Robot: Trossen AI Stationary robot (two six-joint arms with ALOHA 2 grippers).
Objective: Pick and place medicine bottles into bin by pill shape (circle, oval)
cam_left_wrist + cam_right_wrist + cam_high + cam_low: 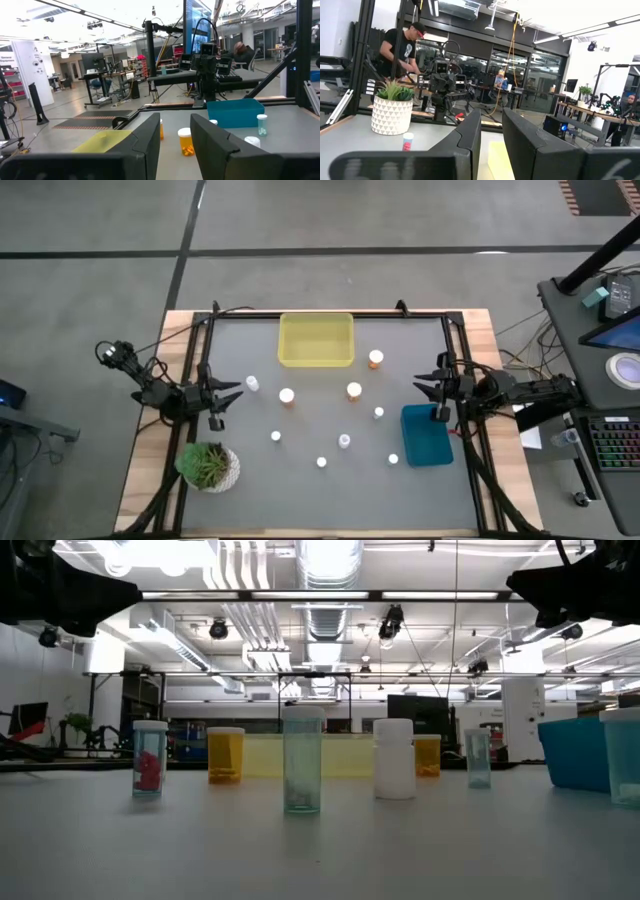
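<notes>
Medicine bottles (354, 391) seemingly between both grippers.

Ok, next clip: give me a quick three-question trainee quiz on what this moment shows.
1. True or false: the yellow bin already holds a bottle.
2. Which bin sits right by the right gripper? A) the yellow bin B) the blue bin C) neither
3. Fill in: the potted plant stands on the table's ___ side, near the left gripper.

Key: 1 false, it looks empty; 2 B; 3 left. Both grippers' fingers are open and hold nothing, and the bottles stand scattered on the grey table.
</notes>
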